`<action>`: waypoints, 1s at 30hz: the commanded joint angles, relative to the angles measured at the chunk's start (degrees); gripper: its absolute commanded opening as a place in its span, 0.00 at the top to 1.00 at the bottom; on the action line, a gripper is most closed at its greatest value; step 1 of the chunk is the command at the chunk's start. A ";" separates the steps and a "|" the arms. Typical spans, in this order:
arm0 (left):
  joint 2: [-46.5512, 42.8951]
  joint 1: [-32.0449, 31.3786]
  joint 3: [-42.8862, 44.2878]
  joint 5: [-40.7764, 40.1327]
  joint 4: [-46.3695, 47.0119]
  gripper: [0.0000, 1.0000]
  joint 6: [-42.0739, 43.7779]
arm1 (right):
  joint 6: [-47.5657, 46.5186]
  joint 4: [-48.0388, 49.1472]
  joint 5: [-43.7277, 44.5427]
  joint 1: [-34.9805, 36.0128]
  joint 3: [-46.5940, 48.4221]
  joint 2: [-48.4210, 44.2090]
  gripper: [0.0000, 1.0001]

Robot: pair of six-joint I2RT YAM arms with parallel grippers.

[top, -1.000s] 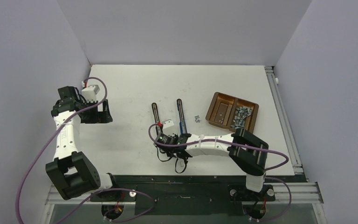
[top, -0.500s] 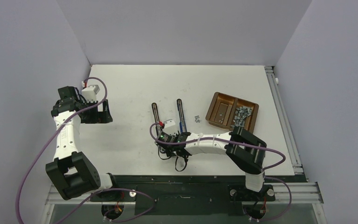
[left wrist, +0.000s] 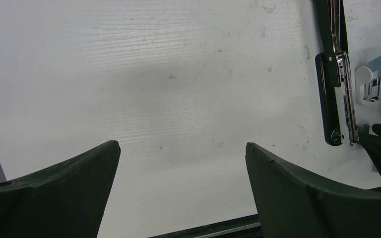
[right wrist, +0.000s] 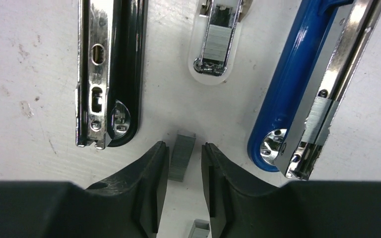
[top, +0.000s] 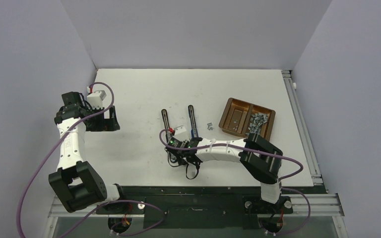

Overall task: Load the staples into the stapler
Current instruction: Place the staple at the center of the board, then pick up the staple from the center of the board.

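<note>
Three opened staplers lie side by side: a black stapler (right wrist: 111, 74) (top: 165, 121), a small white stapler (right wrist: 218, 44) (top: 180, 131) and a blue stapler (right wrist: 307, 89) (top: 192, 121). A short grey strip of staples (right wrist: 182, 156) lies on the table just below them. My right gripper (right wrist: 184, 146) (top: 178, 151) straddles that strip, jaws slightly open, with a gap showing on the strip's right side. Another staple strip (right wrist: 201, 229) lies closer to me between the fingers. My left gripper (left wrist: 181, 148) (top: 106, 119) hangs wide open and empty, far to the left.
A brown two-compartment tray (top: 229, 113) at the right holds a heap of staples in its right half. A few loose staples (top: 210, 126) lie between the tray and the blue stapler. The left wrist view shows the black stapler (left wrist: 335, 84) at its right edge.
The right gripper's jaws have parted from shut to slightly open, and its wrist has shifted a little to the left. The left arm has not moved.
</note>
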 commanded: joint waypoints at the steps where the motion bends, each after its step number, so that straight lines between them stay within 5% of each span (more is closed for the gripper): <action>1: -1.78 0.57 2.51 1.30 -0.04 0.04 0.61 | -1.31 -4.04 -3.12 -2.51 4.48 1.41 0.70; 12: -1.12 0.55 3.34 1.48 -0.08 0.04 1.11 | -3.26 -7.95 -9.12 -4.42 9.07 4.36 0.61; 30: -1.57 0.61 2.93 0.42 0.40 0.04 1.94 | -2.49 -7.19 -9.60 -4.33 10.00 6.00 0.76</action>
